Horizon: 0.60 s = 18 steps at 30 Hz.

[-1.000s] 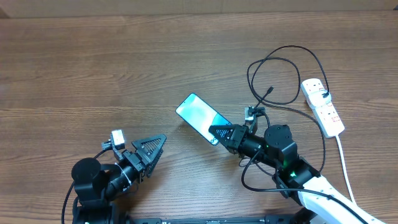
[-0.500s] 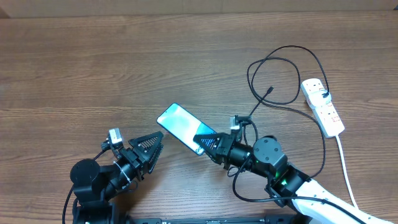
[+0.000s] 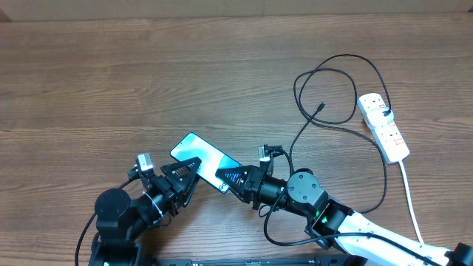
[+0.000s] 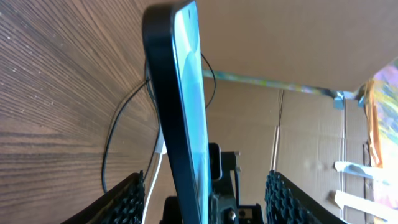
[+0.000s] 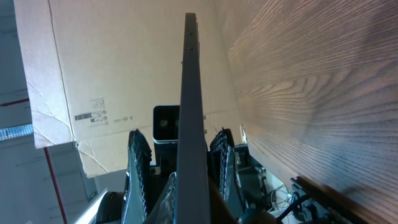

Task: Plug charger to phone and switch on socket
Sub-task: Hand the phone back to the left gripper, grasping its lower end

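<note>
Blue-screened phone (image 3: 196, 154) | gripped by right hand (image 3: 226, 179) | straddled by left hand (image 3: 192, 171)

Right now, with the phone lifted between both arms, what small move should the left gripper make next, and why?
Probably close the left gripper on the phone. In the left wrist view its fingers stand either side of the phone's free end, with gaps showing. The right gripper is clamped on the other end, so a left grip could free it for the charger.

Brown wood-grain table (image 3: 111, 74) under even light; cardboard panels (image 4: 298, 124) behind, possibly flattened boxes.
</note>
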{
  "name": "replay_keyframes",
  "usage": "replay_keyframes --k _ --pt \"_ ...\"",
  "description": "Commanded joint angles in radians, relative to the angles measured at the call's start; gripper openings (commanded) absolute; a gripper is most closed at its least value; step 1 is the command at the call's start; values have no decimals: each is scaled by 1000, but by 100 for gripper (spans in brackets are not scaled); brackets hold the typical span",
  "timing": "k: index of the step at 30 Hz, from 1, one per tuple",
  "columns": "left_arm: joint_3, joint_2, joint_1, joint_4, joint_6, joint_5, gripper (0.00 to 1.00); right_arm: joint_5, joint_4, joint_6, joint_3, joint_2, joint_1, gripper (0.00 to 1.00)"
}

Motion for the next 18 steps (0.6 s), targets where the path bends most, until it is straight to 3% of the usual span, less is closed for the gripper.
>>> replay_keyframes --k 1,8,18 --pt "-8 -6 -30 5 -52 -107 56 11 25 5 12 -5 7 4" --pt "-8 -6 -40 5 -134 -155 52 10 25 84 12 -5 14 4" --pt "-8 -5 -40 5 -197 -163 50 82 28 83 12 -3 67 4"
